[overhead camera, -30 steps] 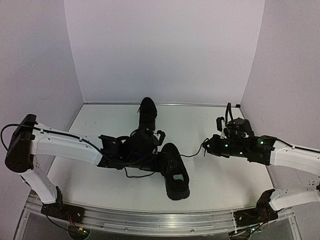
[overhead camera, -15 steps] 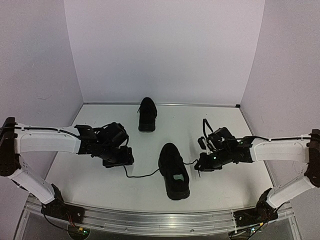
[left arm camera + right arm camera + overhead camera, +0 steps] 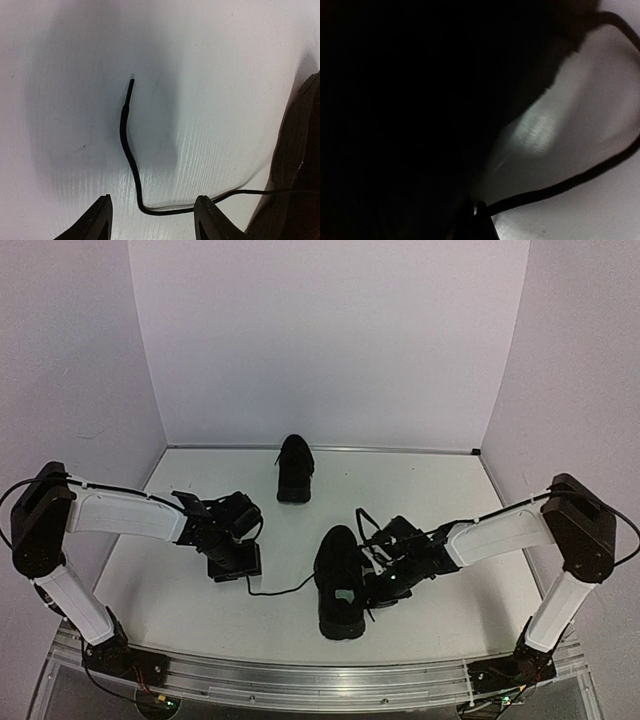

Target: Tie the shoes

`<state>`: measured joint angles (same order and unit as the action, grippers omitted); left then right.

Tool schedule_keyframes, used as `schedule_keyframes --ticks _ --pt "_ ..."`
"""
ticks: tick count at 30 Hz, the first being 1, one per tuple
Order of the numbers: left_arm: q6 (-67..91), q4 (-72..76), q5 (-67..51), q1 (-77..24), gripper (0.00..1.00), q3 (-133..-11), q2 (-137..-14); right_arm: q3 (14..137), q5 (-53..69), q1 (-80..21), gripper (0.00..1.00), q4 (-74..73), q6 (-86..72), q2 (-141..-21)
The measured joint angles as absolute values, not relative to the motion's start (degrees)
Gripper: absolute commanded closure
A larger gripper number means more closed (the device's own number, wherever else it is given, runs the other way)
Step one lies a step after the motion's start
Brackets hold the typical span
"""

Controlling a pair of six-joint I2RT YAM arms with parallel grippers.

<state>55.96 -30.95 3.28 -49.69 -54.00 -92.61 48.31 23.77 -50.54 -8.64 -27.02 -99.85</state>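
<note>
Two black shoes sit on the white table: the far shoe [image 3: 294, 468] near the back, the near shoe [image 3: 339, 585] at front centre with a pale label inside. A thin black lace [image 3: 282, 590] trails left from the near shoe. In the left wrist view this lace [image 3: 129, 150] bends on the table between the fingers of my left gripper [image 3: 154, 219], which stands open just above it, with the near shoe [image 3: 299, 165] at the right edge. My right gripper [image 3: 386, 584] presses against the near shoe's right side, shut on a lace [image 3: 555, 189] that runs off to the right.
White walls close in the table at the back and both sides. A metal rail [image 3: 300, 675] runs along the near edge. Both white arms stretch low over the table towards the middle.
My right gripper has travelled left with its lace, up against the near shoe, which shifted slightly left. My left gripper drew back left off the shoes, settled over the loose lace, and its jaws narrowed a little.
</note>
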Motion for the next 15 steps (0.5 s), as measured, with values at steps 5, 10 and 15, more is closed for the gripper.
schedule_keyframes --ticks 5,10,15 --pt "55.30 -30.38 2.34 -48.97 0.45 -55.02 -93.97 49.82 23.11 -50.84 1.00 -7.77 -26.39 -101.16" --pt "54.95 -30.50 1.63 -47.94 0.47 -55.07 -94.15 49.94 21.08 -46.67 1.00 -7.66 -25.47 -101.17" --pt "53.74 -30.38 1.62 -47.13 0.49 -55.09 -95.20 53.85 18.70 -44.18 1.00 -8.16 -23.79 -104.01"
